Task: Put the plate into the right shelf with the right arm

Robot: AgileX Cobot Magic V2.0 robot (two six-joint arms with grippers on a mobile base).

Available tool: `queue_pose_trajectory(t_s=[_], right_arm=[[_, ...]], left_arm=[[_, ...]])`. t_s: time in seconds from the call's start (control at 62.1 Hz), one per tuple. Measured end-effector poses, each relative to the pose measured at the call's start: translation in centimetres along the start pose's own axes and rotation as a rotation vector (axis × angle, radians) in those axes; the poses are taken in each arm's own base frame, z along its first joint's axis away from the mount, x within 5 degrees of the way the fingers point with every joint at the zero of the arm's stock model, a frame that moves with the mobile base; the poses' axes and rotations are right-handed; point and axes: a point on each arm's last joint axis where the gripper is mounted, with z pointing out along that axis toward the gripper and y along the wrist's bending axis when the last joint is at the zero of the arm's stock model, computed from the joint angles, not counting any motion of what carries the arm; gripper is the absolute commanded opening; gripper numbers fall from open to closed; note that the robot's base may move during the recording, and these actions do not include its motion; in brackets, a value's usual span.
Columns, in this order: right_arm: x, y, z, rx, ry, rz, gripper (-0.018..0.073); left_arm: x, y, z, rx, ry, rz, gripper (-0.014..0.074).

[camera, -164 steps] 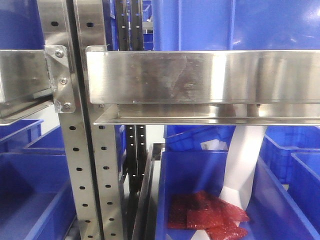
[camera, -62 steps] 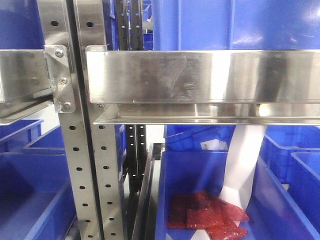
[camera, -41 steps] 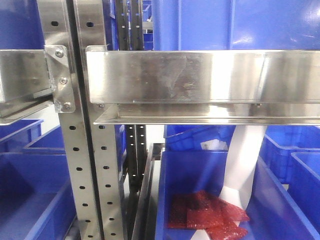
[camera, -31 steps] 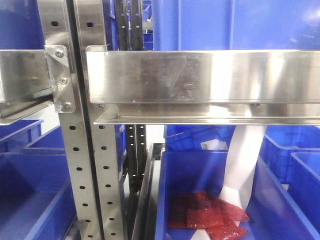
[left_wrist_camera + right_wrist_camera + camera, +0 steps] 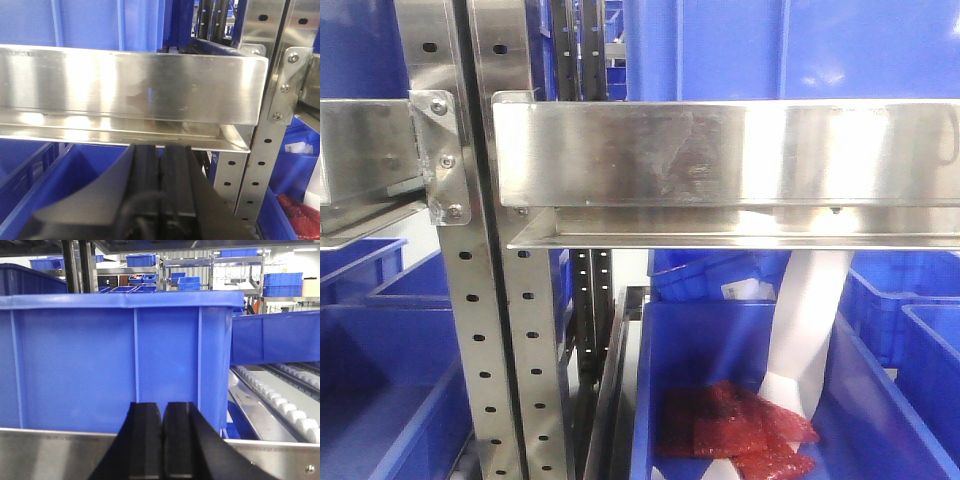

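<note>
The plate is out of view in all three views. The right shelf [image 5: 720,155] fills the front view as a shiny steel rail with punched uprights [image 5: 525,330] and blue bins. In the right wrist view my right gripper [image 5: 162,406] is shut with nothing between its fingers. It sits just above the shelf's steel rail [image 5: 50,455] and points at the wall of a large blue bin [image 5: 115,360]. In the left wrist view my left gripper [image 5: 161,148] is shut and empty, just below another steel rail [image 5: 130,80]. Neither gripper shows in the front view.
Below the rail a blue bin [image 5: 880,400] holds red bubble-wrap packets [image 5: 735,430] and a white paper strip [image 5: 805,330]. More blue bins [image 5: 370,390] sit at the lower left. A roller track [image 5: 280,400] runs to the right of the big bin.
Only the bright reflections on the right part of the steel rail have shifted and dimmed. Bins, packets and uprights stay where they were.
</note>
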Motion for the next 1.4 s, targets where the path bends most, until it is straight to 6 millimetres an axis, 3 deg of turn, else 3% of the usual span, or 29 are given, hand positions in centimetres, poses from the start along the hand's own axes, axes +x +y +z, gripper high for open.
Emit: queue_pose_trajectory(t_s=[0.419,0.902,1.401], right_arm=[[0.3,0.0,0.0,0.001,0.001,0.0,0.0054],[5.7,-0.7,-1.5,0.039,0.068,0.003,0.0054],[6.1,-0.7,-1.7,0.038,0.101,-0.005,0.0054]], left_arm=[[0.0,0.0,0.0,0.0,0.0,0.0,-0.0128],[0.0,0.0,0.0,0.0,0.0,0.0,-0.0128],[0.0,0.0,0.0,0.0,0.0,0.0,-0.0128]])
